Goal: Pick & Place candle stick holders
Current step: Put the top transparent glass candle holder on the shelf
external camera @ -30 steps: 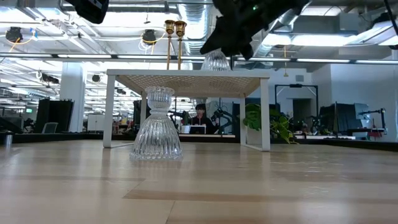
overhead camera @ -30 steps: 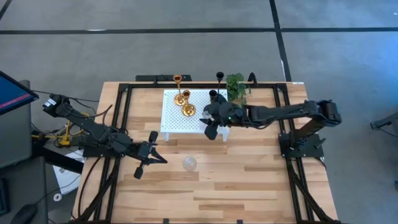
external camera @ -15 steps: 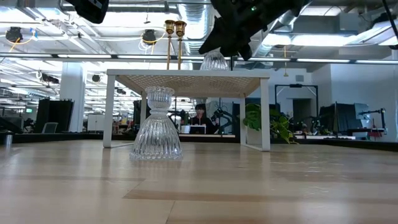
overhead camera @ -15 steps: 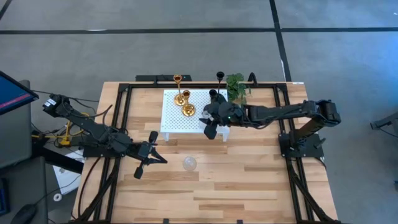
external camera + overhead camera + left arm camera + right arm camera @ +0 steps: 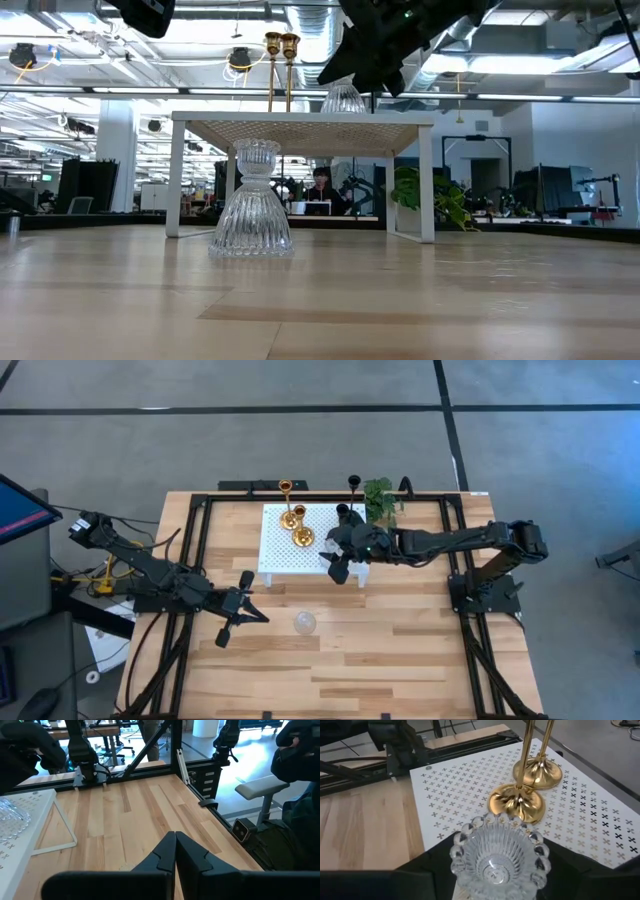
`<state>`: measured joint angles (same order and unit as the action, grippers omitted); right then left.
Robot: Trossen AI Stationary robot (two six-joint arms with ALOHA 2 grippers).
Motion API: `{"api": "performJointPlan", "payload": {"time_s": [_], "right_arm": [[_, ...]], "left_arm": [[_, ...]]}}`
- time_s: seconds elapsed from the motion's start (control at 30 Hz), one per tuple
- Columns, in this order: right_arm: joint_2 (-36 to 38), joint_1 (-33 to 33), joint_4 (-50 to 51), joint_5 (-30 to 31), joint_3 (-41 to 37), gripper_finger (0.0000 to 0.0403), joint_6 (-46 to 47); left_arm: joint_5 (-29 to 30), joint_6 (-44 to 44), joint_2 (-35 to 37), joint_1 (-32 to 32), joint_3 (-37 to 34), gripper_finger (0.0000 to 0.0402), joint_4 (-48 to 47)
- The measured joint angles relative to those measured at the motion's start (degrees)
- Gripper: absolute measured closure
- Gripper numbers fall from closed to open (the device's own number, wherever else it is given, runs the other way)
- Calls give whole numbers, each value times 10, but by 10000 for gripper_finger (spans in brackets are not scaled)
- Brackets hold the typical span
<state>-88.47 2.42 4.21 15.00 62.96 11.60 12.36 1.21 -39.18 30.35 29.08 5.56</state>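
Placing step: right gripper [image 5: 495, 870], fingers apart around 1 glass holder [image 5: 497, 852] standing on the white stand [image 5: 460, 790] beside 2 gold holders [image 5: 517, 802]. Next: lift clear without tipping it. Left gripper [image 5: 175, 851] shut, idle.

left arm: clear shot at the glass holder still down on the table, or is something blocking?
Probably yes. The glass holder stands alone on the bare table, just beyond the shut left gripper, with nothing between them. The right gripper is away over the white stand.
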Motion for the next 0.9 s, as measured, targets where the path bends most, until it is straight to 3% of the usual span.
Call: {"api": "performJointPlan", "payload": {"time_s": [0.9], "right_arm": [[27, 7, 7, -1, 0, 172, -11]], "left_arm": [[0, 0, 0, 0, 0, 392, 0]]}}
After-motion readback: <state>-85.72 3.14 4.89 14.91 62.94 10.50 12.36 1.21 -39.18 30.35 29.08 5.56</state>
